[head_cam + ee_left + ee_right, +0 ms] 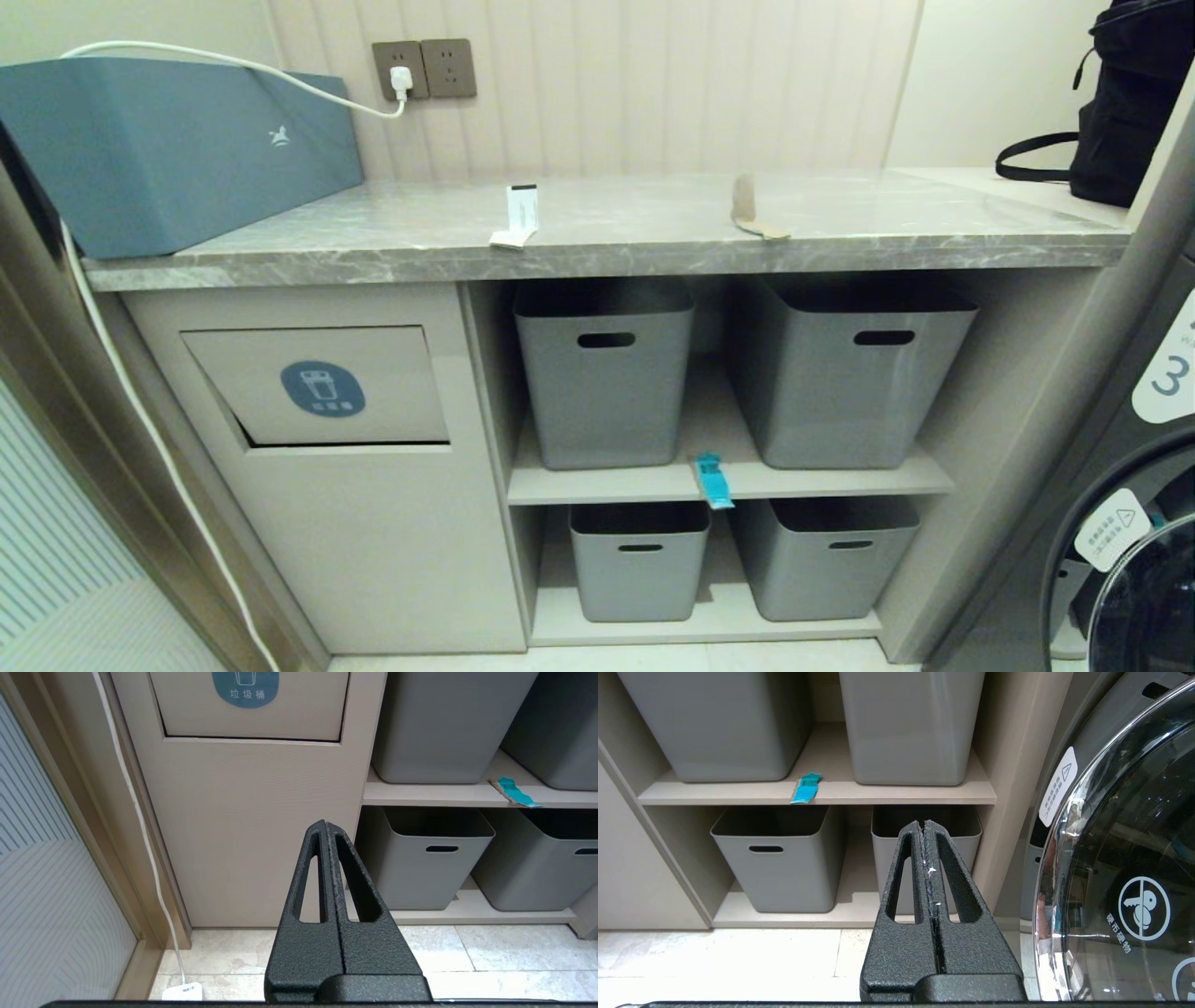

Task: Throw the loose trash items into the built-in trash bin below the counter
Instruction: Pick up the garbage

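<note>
White paper strip (519, 216) and tan cardboard piece (750, 209) lie well apart on the tabletop (653, 245). Teal wrapper (712, 480) overhangs the upper shelf's (840, 478) front edge, between grey baskets (603, 373). Trash bin flap (317, 385) (blue sticker) sits below, left. Left hand (325, 823) and right hand (922, 823): fingers together, empty.

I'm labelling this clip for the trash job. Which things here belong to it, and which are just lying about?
Belongs to the job:
white paper strip
tan cardboard piece
teal wrapper
trash bin flap
counter

Just lying about:
grey baskets
teal-blue box
black bag
washing machine
</note>
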Robot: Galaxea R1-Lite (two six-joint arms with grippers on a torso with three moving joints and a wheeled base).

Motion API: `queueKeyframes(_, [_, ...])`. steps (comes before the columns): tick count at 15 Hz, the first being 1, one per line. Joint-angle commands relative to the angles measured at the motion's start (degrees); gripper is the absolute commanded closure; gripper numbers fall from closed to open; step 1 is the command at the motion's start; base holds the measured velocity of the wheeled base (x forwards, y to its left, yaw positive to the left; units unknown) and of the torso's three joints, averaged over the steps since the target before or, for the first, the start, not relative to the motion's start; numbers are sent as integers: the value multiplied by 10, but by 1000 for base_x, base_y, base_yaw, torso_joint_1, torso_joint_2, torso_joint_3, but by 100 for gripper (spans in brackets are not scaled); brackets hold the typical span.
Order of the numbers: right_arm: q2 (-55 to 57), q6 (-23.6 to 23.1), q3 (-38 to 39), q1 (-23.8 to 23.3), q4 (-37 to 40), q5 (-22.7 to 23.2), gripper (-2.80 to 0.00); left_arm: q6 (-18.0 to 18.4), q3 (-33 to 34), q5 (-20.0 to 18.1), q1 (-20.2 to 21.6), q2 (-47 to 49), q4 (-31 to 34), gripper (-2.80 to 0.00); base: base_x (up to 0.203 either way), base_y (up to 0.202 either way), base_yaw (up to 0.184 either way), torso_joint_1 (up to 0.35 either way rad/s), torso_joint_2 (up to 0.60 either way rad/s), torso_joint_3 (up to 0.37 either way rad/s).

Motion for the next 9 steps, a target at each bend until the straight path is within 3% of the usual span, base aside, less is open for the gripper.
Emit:
queueKeyframes(1, [0,0,1,0,0,0,0,-1,1,1,0,1,0,0,0,0,0,0,0,0])
queueKeyframes(9, [0,6,1,0,0,-1,0,-1,1,2,0,1,0,0,0,0,0,0,0,0])
